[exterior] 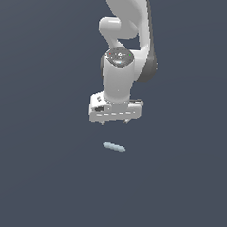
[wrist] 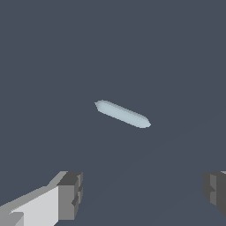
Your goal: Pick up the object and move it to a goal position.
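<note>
The object, a tiny pale blue-grey rod (exterior: 114,147) with rounded ends, lies flat on the dark grey floor, below the gripper in the exterior view. It also shows in the wrist view (wrist: 122,114), lying at a slant. My gripper (exterior: 115,121) hangs above the rod, apart from it, pointing down. It is open and empty. In the wrist view the gripper (wrist: 141,194) shows two fingertips (wrist: 70,194) set wide apart, with the rod ahead of the gap between them.
The white arm (exterior: 124,49) rises behind the gripper. A plain dark grey floor (exterior: 35,177) spreads all around. No goal marker shows.
</note>
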{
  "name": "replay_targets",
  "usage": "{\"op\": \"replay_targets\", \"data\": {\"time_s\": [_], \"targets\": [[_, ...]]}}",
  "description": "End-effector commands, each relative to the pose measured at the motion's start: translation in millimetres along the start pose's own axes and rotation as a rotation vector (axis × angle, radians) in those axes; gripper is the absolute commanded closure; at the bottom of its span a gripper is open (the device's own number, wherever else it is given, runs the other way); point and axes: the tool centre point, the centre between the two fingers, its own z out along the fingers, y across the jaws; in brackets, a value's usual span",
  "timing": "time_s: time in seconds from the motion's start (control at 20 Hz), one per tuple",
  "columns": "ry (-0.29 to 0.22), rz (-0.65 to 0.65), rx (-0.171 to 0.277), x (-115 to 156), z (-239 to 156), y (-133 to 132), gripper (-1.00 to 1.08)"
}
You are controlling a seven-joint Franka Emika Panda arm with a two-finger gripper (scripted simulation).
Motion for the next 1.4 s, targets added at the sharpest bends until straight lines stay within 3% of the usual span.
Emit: {"op": "replay_targets", "data": {"time_s": [0.0, 1.35], "targets": [[-0.002, -0.050, -0.002, 2, 4, 0, -0.92], [-0.015, -0.812, -0.002, 32, 73, 1, -0.92]]}}
